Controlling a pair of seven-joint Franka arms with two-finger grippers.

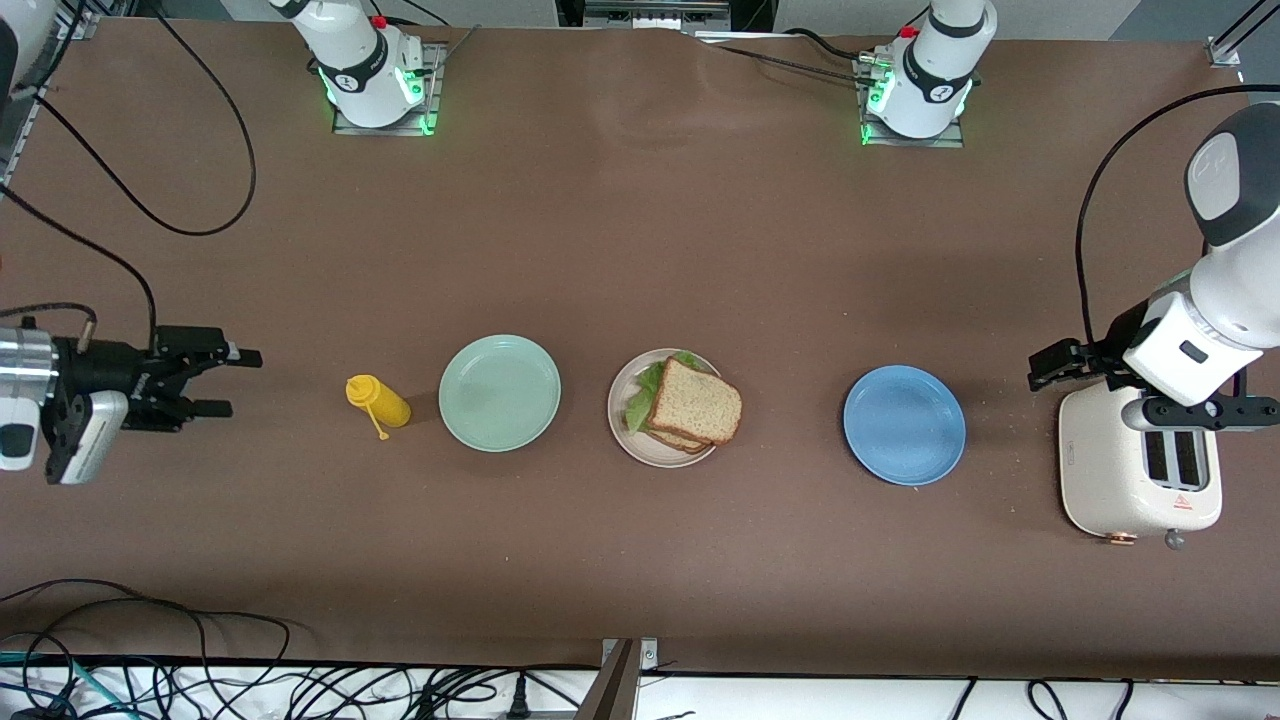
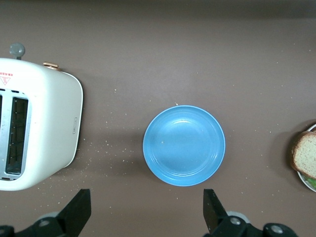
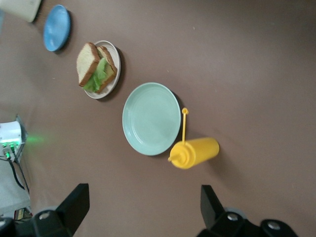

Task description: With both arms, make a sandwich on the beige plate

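Note:
The sandwich (image 1: 693, 405) lies on the beige plate (image 1: 625, 430) at mid-table: two brown-crusted bread slices with green lettuce (image 1: 643, 398) showing at the edge between them. The top slice overhangs the rim toward the left arm's end. In the right wrist view the sandwich (image 3: 94, 66) and its plate (image 3: 115, 79) show far off. In the left wrist view only an edge of the sandwich (image 2: 305, 155) shows. My right gripper (image 1: 240, 382) (image 3: 143, 197) is open and empty at the right arm's end of the table. My left gripper (image 1: 1040, 367) (image 2: 146, 202) is open and empty, hanging by the toaster.
A mint-green plate (image 1: 499, 392) and a yellow squeeze bottle (image 1: 378, 400) standing upright are between the sandwich and my right gripper. A blue plate (image 1: 904, 425) and a white toaster (image 1: 1140, 470) sit toward the left arm's end. Cables trail along the table's near edge.

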